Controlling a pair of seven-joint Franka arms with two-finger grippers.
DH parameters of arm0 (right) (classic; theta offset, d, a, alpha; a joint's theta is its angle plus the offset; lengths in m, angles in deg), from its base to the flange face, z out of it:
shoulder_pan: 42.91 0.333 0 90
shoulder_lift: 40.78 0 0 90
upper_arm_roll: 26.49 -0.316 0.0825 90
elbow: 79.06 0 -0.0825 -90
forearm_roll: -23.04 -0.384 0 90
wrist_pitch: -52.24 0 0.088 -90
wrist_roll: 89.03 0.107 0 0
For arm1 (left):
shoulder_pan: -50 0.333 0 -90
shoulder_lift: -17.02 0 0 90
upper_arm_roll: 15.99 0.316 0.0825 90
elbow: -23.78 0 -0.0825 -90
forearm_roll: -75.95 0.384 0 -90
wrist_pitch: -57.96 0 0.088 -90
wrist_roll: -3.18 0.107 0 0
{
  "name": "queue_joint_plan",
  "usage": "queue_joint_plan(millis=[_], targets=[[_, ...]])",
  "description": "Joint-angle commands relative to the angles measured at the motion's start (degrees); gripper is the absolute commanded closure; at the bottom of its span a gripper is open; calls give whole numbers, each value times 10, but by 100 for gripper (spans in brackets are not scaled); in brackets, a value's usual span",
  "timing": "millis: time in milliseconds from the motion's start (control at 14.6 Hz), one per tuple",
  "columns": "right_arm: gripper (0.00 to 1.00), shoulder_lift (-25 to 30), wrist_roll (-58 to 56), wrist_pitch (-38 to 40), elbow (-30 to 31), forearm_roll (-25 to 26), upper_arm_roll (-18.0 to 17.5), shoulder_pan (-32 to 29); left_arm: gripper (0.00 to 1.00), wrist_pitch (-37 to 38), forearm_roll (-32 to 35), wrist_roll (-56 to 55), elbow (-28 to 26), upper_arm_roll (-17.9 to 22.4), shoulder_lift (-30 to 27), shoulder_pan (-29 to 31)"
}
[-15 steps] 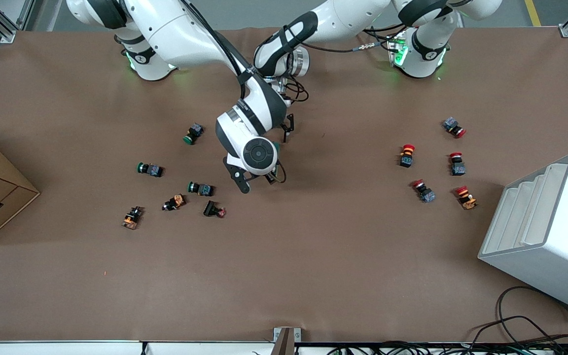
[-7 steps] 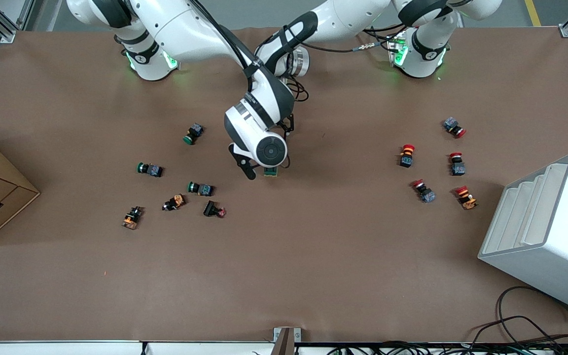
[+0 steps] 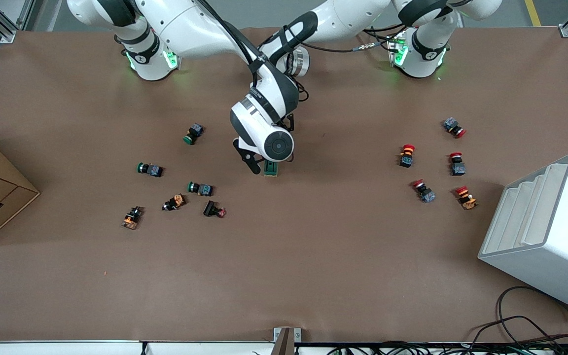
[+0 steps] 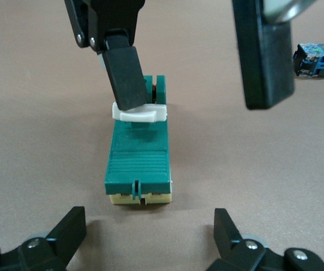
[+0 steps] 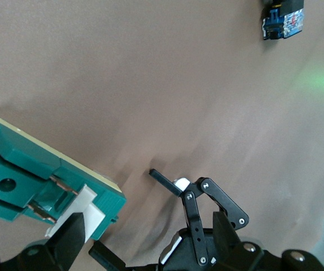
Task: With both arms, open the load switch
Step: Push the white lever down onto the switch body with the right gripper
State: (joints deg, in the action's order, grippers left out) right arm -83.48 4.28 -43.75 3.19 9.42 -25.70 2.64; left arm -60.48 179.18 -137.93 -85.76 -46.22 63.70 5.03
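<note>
1. The dark-green rectangular load switch (image 4: 139, 161) is lying on the brown table (image 3: 313, 246).
2. The right gripper (image 4: 198, 65) is spreading, one finger (image 4: 125, 76) touching its white lever (image 4: 139, 113) (the other apart).
3. The left gripper (image 4: 145, 234) is hovering spread beside the switch.

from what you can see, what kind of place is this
Probably a robotics lab bench: a paper-covered table strewn with red-capped buttons and a load switch, with loose cables along its edge.

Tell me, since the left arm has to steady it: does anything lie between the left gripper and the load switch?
Nothing visible does. The left gripper is open, facing the load switch over bare table. The right gripper, open, has one finger on the white lever.
</note>
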Motion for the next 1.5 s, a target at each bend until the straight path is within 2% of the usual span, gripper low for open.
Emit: queue_joint_plan(millis=[0, 751, 956, 1093, 1229, 1434], targets=[[0, 2, 8, -1, 9, -8, 2, 8, 0, -5, -1, -7, 2, 0, 17, -6], [0, 1, 6, -3, 14, -4, 3, 9, 0, -4, -2, -5, 0, 0, 15, -4], [0, 9, -2, 0, -7, 5, 8, -2, 0, -4, -2, -3, -1, 0, 10, -2], [0, 29, -58, 4, -21, 44, 7, -26, 0, -4, -3, -4, -8, -1, 3, 0], [0, 67, -136, 11, -16, 48, 8, -65, 0, 2, -4, -3, -14, -1, 0, 0], [0, 119, -276, 50, -15, 75, 8, -133, 0, 22, -69, 19, -15, -14, -24, 0]])
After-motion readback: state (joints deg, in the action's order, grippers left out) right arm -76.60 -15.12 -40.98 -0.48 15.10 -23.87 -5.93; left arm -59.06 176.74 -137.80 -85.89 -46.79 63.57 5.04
